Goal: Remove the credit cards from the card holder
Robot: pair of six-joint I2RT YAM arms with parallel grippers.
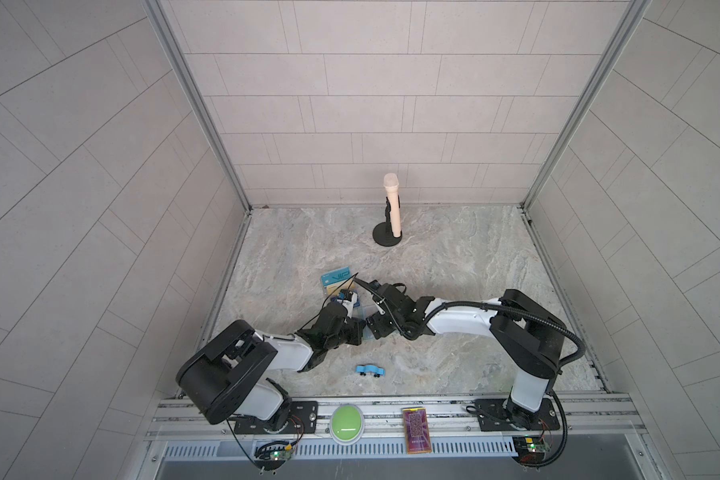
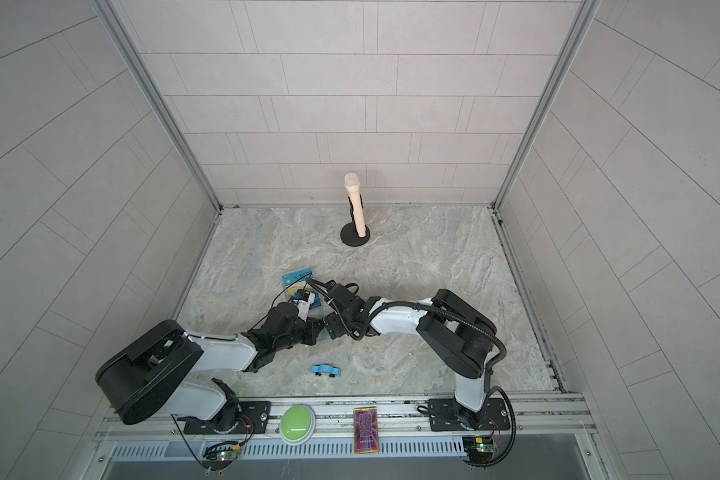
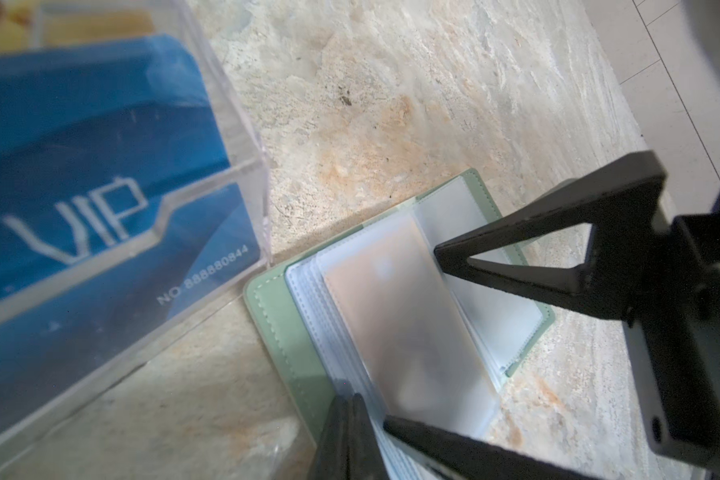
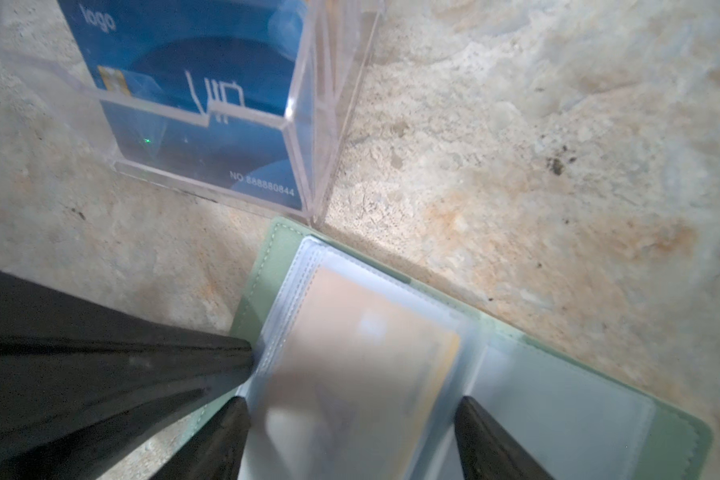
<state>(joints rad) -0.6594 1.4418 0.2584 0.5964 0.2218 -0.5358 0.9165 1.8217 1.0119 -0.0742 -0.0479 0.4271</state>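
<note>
Ok, left tool (image 3: 368, 409) is clamped on one edge of the holder's (image 3: 275, 303) sleeve stack, with pages pinched between the tips. Right tool (image 4: 350, 401) has its jaws apart, one on each side of the raised sleeve (image 4: 470, 336) carrying the tan card (image 4: 350, 353). No grip on it yet. Holder lies open on the table (image 4: 516, 124), one corner just beside the stand (image 4: 329, 104), maybe touching.

Risks, my read:
- Card sits fully inside the frosted sleeve, so closing now likely grabs sleeve plus card and drags the whole holder.
- Sleeve looks floppy and could fold or slip sideways as the jaws close.
- If the left clamp slips, the holder lifts with the pull.
- Stand is right next to the work, so an arm swing could knock it.

Containers:
- Holder has many clear sleeves. Only the tan card shows; I can't tell what's in the others.
- Stand holds a blue VIP card (image 4: 184, 166) in front and a yellowish card (image 3: 96, 25) behind it, blurred.
</note>
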